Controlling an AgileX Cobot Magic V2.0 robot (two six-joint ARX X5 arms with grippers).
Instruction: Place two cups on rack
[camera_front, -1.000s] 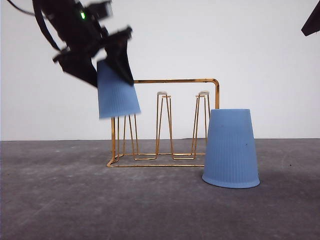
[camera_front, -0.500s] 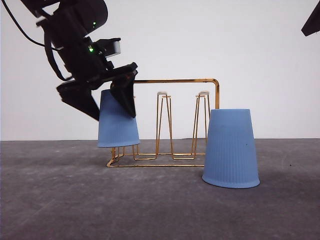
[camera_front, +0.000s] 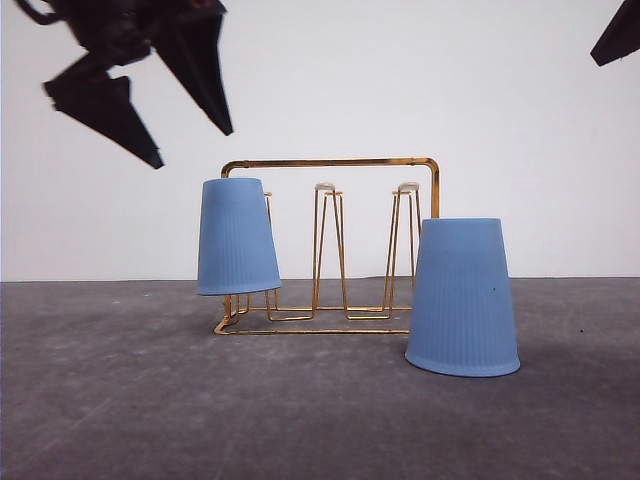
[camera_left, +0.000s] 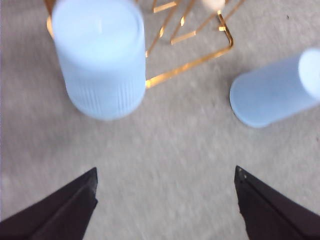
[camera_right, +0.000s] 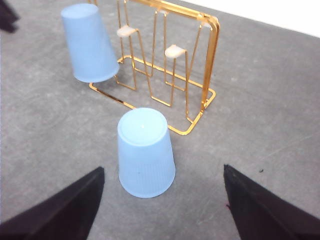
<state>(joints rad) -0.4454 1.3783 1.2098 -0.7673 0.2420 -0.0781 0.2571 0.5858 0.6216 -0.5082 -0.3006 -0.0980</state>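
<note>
Tabletop (camera_front: 120, 400): dark grey, matte, faintly mottled, with a few small dark specks; it runs back to meet the wall in a straight line.
Wall (camera_front: 520, 120): plain white, bare, evenly lit.
Rack (camera_front: 330, 161): thin gold wire, standing upright on the tabletop toward the back, handle frame on top, white-tipped prongs inside.
Cup on rack (camera_front: 237, 237): light blue, ribbed, upside down over the prong at the rack's left end, tilted slightly, its rim off the tabletop.
Cup on tabletop (camera_front: 462, 297): light blue, upside down, standing on its rim just in front of the rack's right end, not tilted; it hides the rack's lower right corner in the front view.
Left gripper (camera_front: 190, 145): raised above and to the left of the racked cup, apart from it; its black fingers (camera_left: 55, 212) are spread wide and hold nothing.
Right gripper (camera_right: 162, 210): above the tabletop near the standing cup, black fingers (camera_right: 265, 210) spread wide on either side, not touching it.
</note>
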